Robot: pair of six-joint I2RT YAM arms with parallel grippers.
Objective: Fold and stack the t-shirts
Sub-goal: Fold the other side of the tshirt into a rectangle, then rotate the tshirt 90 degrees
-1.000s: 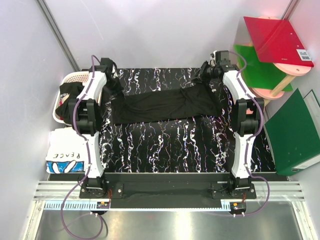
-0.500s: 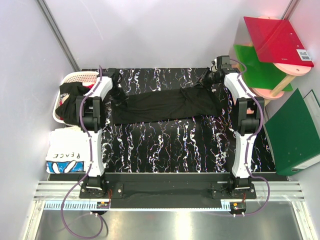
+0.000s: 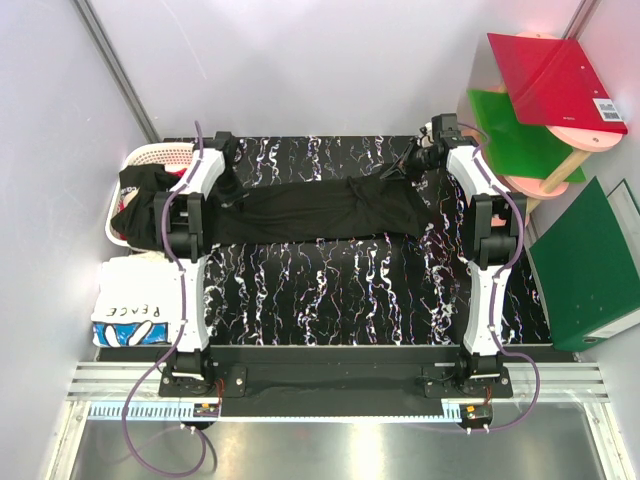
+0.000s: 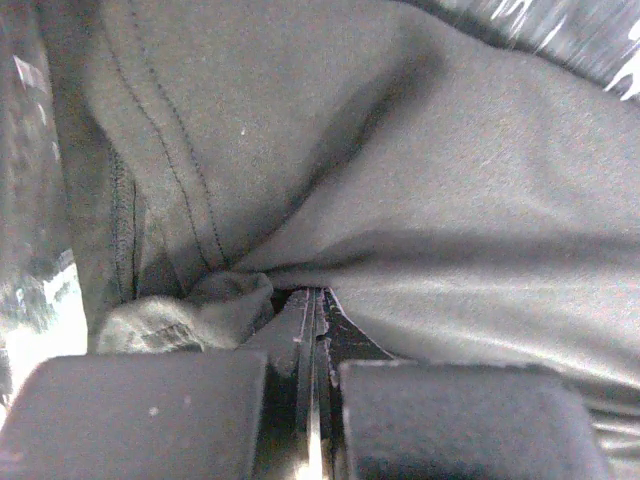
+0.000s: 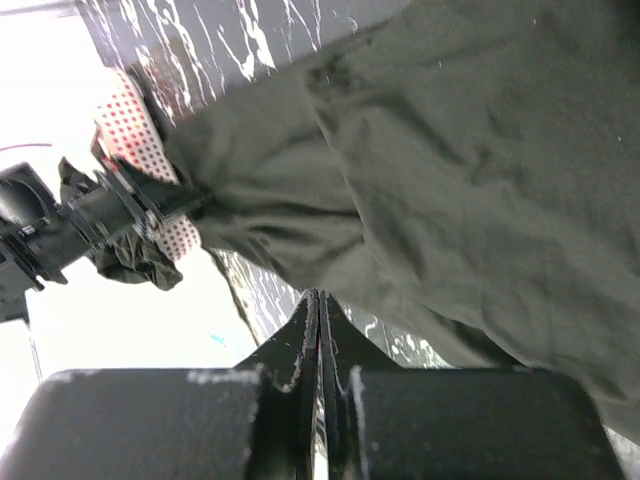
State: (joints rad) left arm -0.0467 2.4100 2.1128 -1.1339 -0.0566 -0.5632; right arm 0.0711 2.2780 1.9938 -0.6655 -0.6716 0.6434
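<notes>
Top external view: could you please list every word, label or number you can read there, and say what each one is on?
"PEACE": on the white t-shirt, upside down to this camera.
White sticker on the red folder: barcode-like print, too small to read.
Ruled strip at the near edge: marks too small to read.

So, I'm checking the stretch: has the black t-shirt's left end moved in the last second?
Yes. The black t-shirt has had its left end pulled left, toward the white basket.
</notes>
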